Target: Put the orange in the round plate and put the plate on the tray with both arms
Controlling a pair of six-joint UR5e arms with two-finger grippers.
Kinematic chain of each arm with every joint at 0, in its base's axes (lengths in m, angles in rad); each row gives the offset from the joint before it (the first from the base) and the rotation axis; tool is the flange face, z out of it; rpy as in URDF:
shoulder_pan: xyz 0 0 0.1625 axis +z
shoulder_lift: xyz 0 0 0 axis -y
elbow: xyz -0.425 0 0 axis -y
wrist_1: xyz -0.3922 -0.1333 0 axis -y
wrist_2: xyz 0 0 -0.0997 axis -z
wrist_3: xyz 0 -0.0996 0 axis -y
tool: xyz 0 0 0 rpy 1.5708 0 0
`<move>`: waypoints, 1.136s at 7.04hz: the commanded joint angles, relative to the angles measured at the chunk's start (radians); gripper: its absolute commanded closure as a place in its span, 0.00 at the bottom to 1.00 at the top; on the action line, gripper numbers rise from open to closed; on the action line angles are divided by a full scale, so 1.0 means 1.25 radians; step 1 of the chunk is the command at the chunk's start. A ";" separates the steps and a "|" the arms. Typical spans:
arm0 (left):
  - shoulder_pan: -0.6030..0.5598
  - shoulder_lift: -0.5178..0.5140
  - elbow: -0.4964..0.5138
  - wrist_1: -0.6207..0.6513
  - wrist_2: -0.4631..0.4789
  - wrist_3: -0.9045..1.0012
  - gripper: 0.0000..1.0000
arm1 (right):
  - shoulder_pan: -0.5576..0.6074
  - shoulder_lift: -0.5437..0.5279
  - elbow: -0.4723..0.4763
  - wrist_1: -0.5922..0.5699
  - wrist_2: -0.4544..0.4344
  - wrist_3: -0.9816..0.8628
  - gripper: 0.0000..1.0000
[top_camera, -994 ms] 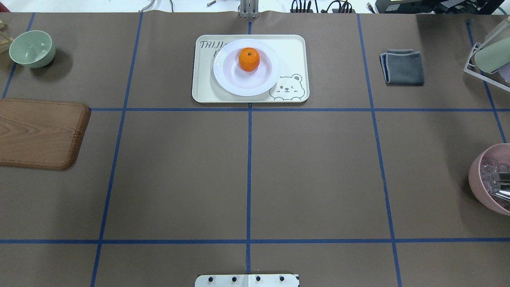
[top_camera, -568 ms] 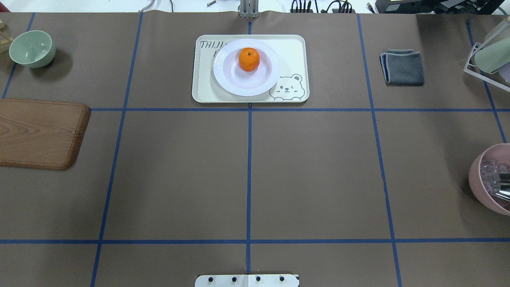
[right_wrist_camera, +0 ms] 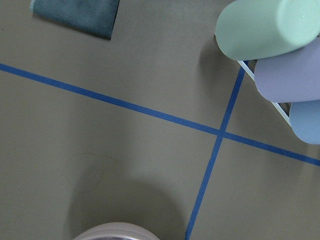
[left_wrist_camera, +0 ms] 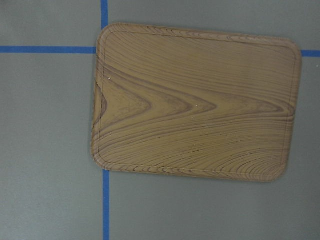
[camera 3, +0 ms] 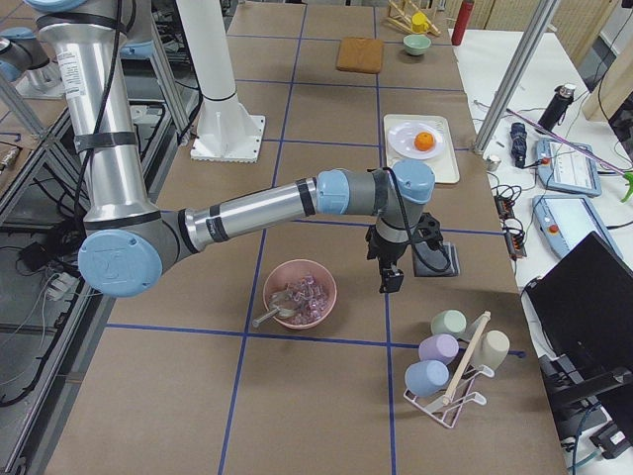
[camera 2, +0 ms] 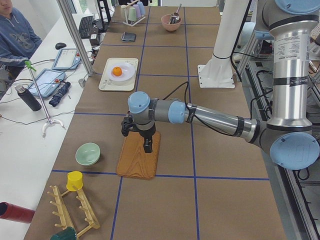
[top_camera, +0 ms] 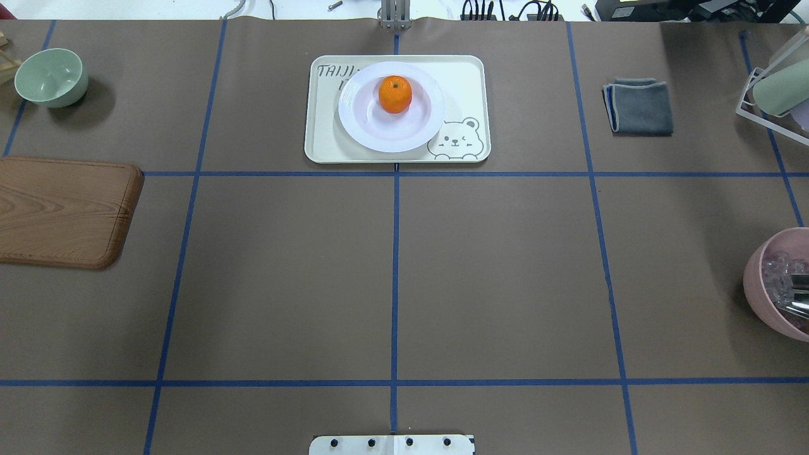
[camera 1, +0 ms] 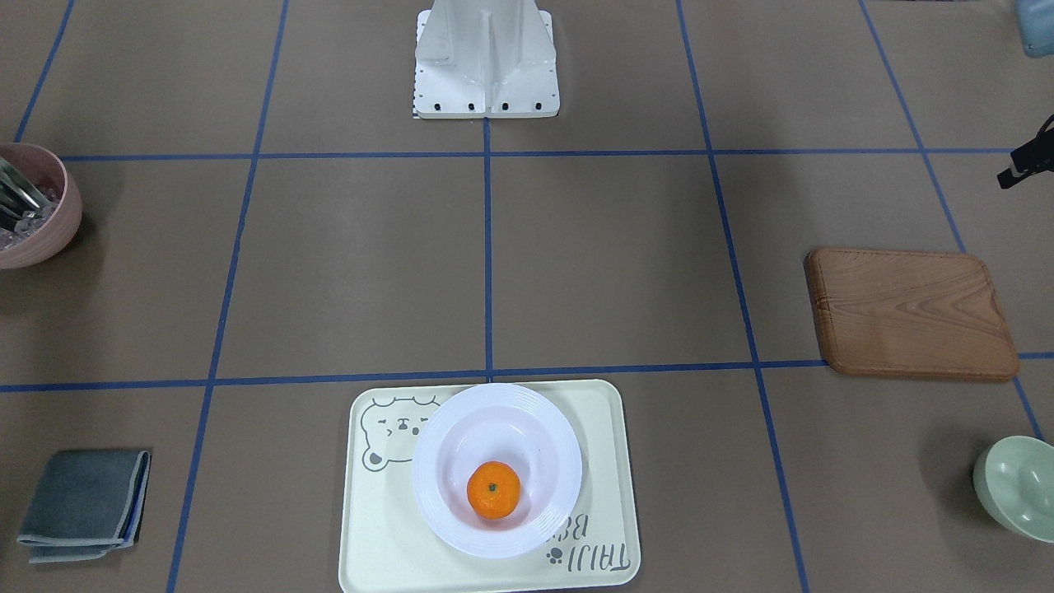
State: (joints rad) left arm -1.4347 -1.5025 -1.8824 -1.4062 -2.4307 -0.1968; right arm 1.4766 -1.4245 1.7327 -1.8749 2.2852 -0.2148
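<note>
The orange (top_camera: pixel 395 94) sits inside the white round plate (top_camera: pixel 354 120), and the plate rests on the cream bear tray (top_camera: pixel 464 76) at the table's far middle. From across the table, the orange (camera 1: pixel 493 489) lies in the plate (camera 1: pixel 436 436), which overlaps the tray's (camera 1: pixel 379 535) lettering. No arm is near them. My left gripper (camera 2: pixel 147 146) hangs over the wooden board, seen only from the side, so I cannot tell its state. My right gripper (camera 3: pixel 389 282) hovers between the pink bowl and the grey cloth, and I cannot tell its state either.
A wooden board (top_camera: pixel 63 212) and a pale green bowl (top_camera: pixel 50 77) lie at the left. A folded grey cloth (top_camera: pixel 638 106), a cup rack (top_camera: pixel 774 95) and a pink bowl (top_camera: pixel 780 284) with utensils are at the right. A person (camera 2: pixel 15 35) sits beyond the table.
</note>
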 commanded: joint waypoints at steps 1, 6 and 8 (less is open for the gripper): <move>-0.011 0.005 -0.014 -0.025 -0.003 -0.003 0.02 | -0.009 -0.005 -0.006 0.012 -0.005 -0.018 0.00; -0.021 -0.001 0.022 -0.080 0.057 0.097 0.02 | -0.009 -0.034 -0.076 0.157 0.002 -0.007 0.00; -0.021 0.002 0.037 -0.079 0.061 0.138 0.02 | -0.009 -0.034 -0.102 0.175 0.039 -0.005 0.00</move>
State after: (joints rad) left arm -1.4597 -1.5015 -1.8479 -1.5043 -2.3611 -0.0521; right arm 1.4649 -1.4666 1.6262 -1.6731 2.3009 -0.2235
